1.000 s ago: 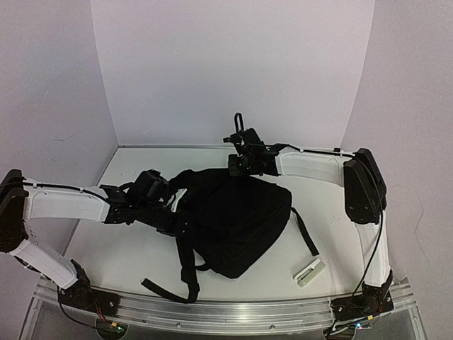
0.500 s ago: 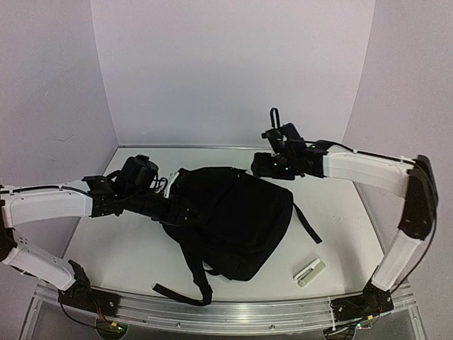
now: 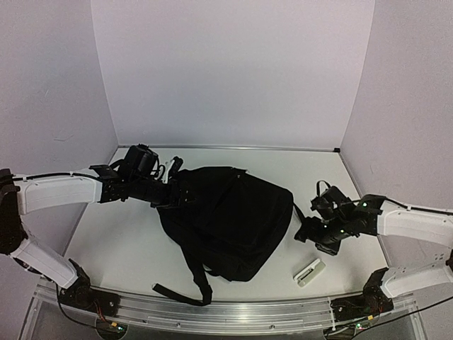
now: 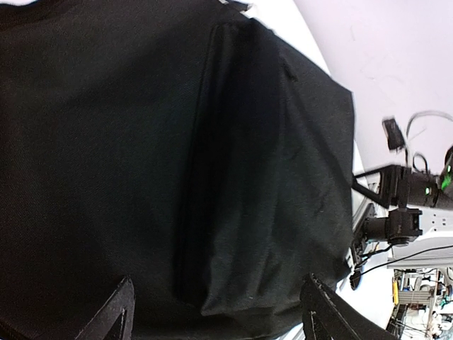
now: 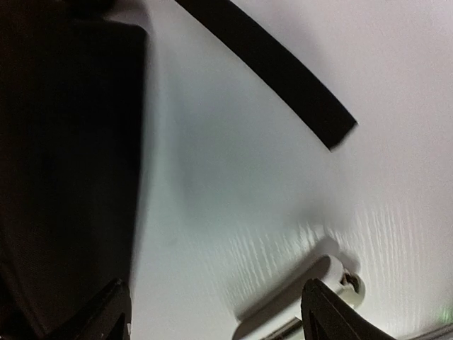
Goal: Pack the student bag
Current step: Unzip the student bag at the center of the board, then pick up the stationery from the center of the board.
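The student bag (image 3: 230,216), a big black soft backpack, lies in the middle of the white table (image 3: 120,244). It fills the left wrist view as the student bag (image 4: 141,142). My left gripper (image 3: 178,194) is at the bag's upper left edge. In its own view the left gripper (image 4: 219,319) is open, jaws wide apart over the black fabric with nothing pinched. My right gripper (image 3: 306,234) hovers low just right of the bag. The right gripper (image 5: 216,319) is open over bare table, with the bag (image 5: 64,163) at its left.
A small white oblong object (image 3: 309,272) lies on the table near the front right, and the same white object (image 5: 311,297) sits by the right finger. A black strap (image 5: 276,71) lies across the table; another strap (image 3: 185,282) trails toward the front metal rail (image 3: 226,312).
Both grippers have gone from shut to open. The right arm swung from behind the bag down to the front right. The left gripper shifted back along the bag's top-left edge.
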`<action>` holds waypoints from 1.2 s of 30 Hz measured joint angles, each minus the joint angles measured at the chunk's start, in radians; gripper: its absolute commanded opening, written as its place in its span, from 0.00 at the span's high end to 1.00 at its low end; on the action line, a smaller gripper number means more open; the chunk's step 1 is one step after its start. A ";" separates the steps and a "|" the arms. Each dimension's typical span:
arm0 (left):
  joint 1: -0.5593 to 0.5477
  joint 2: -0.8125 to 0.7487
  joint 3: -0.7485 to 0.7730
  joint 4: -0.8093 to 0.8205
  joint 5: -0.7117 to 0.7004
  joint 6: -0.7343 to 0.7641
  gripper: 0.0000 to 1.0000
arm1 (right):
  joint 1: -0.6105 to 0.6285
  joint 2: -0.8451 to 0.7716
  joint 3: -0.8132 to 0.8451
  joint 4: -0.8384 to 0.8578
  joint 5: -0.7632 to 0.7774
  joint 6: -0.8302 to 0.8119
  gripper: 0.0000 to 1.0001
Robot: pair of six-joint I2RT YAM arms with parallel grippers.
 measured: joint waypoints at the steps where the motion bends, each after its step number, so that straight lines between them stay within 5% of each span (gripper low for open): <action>1: 0.001 0.006 0.000 -0.001 0.001 0.000 0.19 | 0.002 -0.028 -0.031 -0.020 -0.018 0.031 0.22; 8: 0.014 0.012 0.000 0.007 0.014 0.000 0.19 | 0.004 -0.143 -0.146 -0.079 -0.087 0.167 0.22; 17: 0.023 0.011 0.000 0.007 0.016 0.001 0.18 | 0.005 -0.066 -0.189 -0.057 -0.103 0.205 0.25; 23: 0.027 0.011 0.000 0.008 0.015 0.002 0.18 | 0.005 -0.003 -0.216 0.028 -0.114 0.214 0.43; 29: 0.032 0.010 0.000 0.008 0.015 0.001 0.18 | 0.005 0.069 -0.198 0.133 -0.111 0.206 0.84; 36: 0.037 -0.021 0.000 0.011 0.019 -0.004 0.17 | 0.005 0.025 -0.135 0.115 -0.070 0.196 1.00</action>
